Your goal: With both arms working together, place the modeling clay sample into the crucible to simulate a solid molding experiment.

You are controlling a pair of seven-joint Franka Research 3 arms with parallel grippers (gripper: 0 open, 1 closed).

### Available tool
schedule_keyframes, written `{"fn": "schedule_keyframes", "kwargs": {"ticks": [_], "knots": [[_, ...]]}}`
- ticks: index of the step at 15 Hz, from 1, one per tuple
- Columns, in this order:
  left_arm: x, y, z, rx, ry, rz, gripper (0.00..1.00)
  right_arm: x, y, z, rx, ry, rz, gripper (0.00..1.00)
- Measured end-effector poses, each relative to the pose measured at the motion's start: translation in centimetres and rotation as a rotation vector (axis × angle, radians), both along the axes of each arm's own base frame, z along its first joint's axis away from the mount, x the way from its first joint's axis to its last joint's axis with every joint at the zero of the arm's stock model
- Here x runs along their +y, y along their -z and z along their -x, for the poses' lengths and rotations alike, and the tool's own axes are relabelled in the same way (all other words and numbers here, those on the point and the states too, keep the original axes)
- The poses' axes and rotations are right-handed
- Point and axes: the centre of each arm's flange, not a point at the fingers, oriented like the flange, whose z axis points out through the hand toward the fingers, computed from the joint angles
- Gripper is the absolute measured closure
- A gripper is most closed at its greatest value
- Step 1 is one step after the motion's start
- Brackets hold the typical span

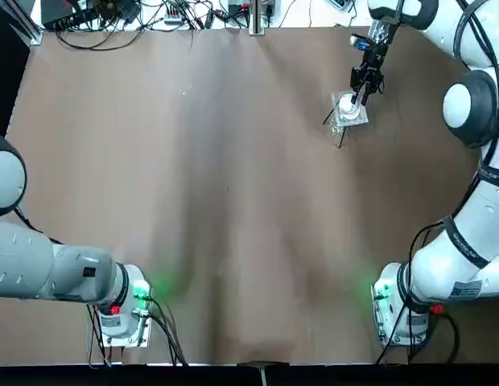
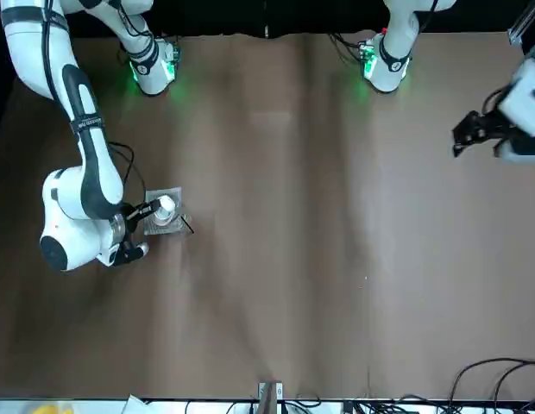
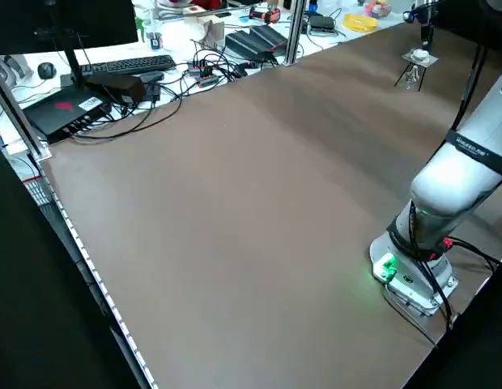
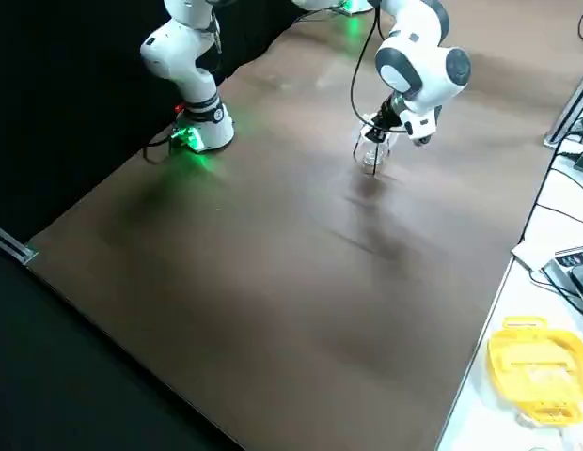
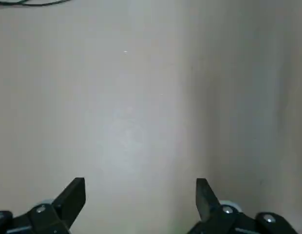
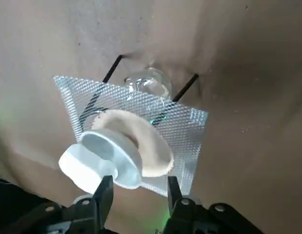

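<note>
The crucible [image 6: 100, 158], a small white round cup, sits tilted between the fingers of my right gripper [image 6: 139, 187], which is part open. It rests on a square grey mesh plate [image 6: 185, 122] with a white round centre, on thin black legs. In the top view this is at the table's far right, with the right gripper [image 1: 364, 87], the crucible [image 1: 346, 104] and the mesh plate [image 1: 356, 118] together. My left gripper [image 5: 141, 195] is open over bare table, off at the left side [image 2: 464, 136]. The modeling clay sample is out of view.
A clear glass bulb [image 6: 148, 83] sits under the mesh plate. Cables and a metal post [image 1: 256, 16] line the far edge. A keyboard [image 3: 125, 65] and other gear lie beyond the table. The arm bases [image 1: 125, 310] [image 1: 398, 310] stand at the near edge.
</note>
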Motion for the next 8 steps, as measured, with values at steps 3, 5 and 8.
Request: {"fn": "schedule_keyframes", "kwargs": {"ticks": [3,5,8], "knots": [[-2.4,0.8,-0.1,0.017,0.035,0.015,0.00,0.1,-0.2,0.0,0.005,-0.003,-0.001,0.47],[-3.4,1.1,0.0,0.019,0.052,0.019,0.00,0.1,-0.2,0.1,0.006,-0.005,-0.002,0.47],[-4.7,0.9,0.2,0.017,0.076,0.020,0.00,0.2,-0.4,0.0,0.002,-0.005,-0.002,0.47]]}}
